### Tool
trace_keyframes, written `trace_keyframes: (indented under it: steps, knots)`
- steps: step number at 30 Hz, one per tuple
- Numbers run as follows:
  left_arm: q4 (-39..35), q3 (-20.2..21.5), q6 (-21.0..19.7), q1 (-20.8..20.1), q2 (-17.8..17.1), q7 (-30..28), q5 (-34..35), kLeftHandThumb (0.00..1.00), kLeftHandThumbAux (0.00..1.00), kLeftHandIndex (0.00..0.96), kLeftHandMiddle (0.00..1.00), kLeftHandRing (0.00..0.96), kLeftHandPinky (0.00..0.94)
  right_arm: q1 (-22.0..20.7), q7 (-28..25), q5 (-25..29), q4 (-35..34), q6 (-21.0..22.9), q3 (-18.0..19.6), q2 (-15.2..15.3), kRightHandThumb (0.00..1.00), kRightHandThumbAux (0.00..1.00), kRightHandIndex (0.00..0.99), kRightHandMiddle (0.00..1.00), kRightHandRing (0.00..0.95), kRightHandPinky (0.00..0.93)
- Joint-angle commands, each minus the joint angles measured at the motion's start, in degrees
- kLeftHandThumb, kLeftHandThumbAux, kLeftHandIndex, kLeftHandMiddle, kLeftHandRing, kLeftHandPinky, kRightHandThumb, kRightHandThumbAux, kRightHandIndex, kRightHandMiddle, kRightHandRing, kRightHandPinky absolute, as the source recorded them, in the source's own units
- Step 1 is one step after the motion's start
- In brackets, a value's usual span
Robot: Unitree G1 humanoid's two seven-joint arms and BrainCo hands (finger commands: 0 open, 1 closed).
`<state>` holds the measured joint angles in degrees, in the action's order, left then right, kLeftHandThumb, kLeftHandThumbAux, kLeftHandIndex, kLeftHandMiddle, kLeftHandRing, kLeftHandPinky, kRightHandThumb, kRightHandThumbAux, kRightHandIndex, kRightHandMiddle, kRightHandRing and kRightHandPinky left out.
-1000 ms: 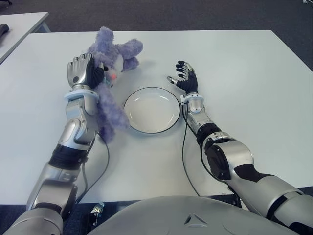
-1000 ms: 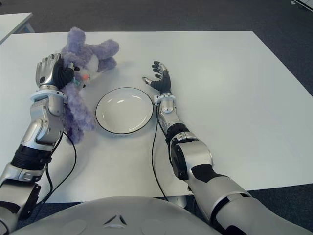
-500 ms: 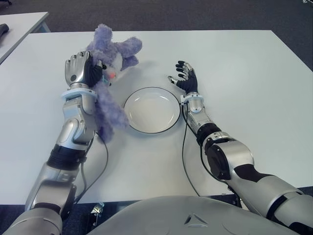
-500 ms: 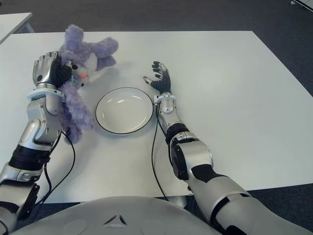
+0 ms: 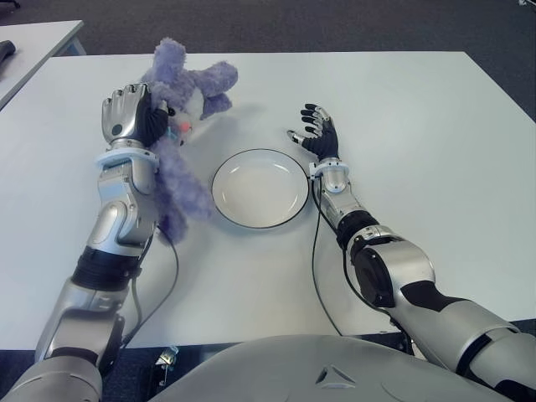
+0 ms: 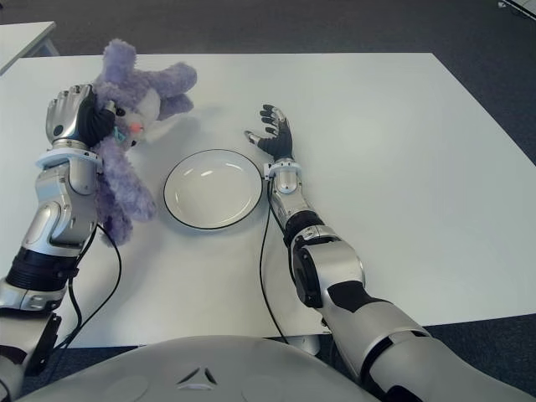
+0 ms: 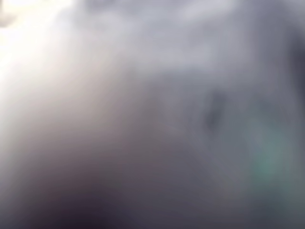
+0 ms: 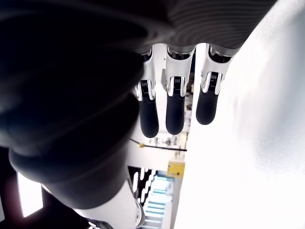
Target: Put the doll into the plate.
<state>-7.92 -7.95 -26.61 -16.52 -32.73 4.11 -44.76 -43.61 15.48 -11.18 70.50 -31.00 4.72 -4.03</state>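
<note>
A purple plush doll (image 5: 186,167) hangs at the far left of the table, its head and ears up, its legs dangling toward the tabletop. My left hand (image 5: 134,117) is shut on the doll near its head and holds it left of the plate. The white plate (image 5: 260,188) with a dark rim lies in the middle of the table with nothing in it. My right hand (image 5: 316,132) shows just beyond the plate's right edge, fingers spread and holding nothing. The left wrist view is filled with blurred fur.
The white table (image 5: 419,126) stretches wide to the right and far side. A black cable (image 5: 316,251) runs along my right forearm to the front edge. Another table corner (image 5: 33,42) stands at the far left.
My left hand has lifted the doll and drawn it a little to the left, away from the plate; the doll's legs have followed. The right hand has not moved.
</note>
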Motion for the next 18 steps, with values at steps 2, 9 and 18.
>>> trace_keyframes:
  steps: [2, 9, 18]
  knots:
    - [-3.45, 0.11, 0.11, 0.31, -0.62, -1.96, -2.69, 0.956, 0.614, 0.734, 0.5, 0.782, 0.646, 11.68, -0.26, -0.38, 7.54, 5.39, -0.14, -1.38, 0.227, 0.972, 0.178, 0.242, 0.213, 0.218]
    - [-7.98, -0.18, 0.38, 1.31, -0.21, -3.61, -3.62, 0.958, 0.614, 0.74, 0.5, 0.772, 0.56, 11.66, 0.25, -0.88, 7.57, 5.39, -0.64, -1.28, 0.214, 0.971, 0.179, 0.242, 0.215, 0.22]
    - [-11.84, -0.67, 0.48, 1.96, 1.04, -4.79, -4.35, 0.96, 0.613, 0.732, 0.501, 0.777, 0.696, 11.7, 0.32, -0.91, 7.58, 5.18, -0.92, -1.23, 0.208, 0.975, 0.187, 0.248, 0.221, 0.225]
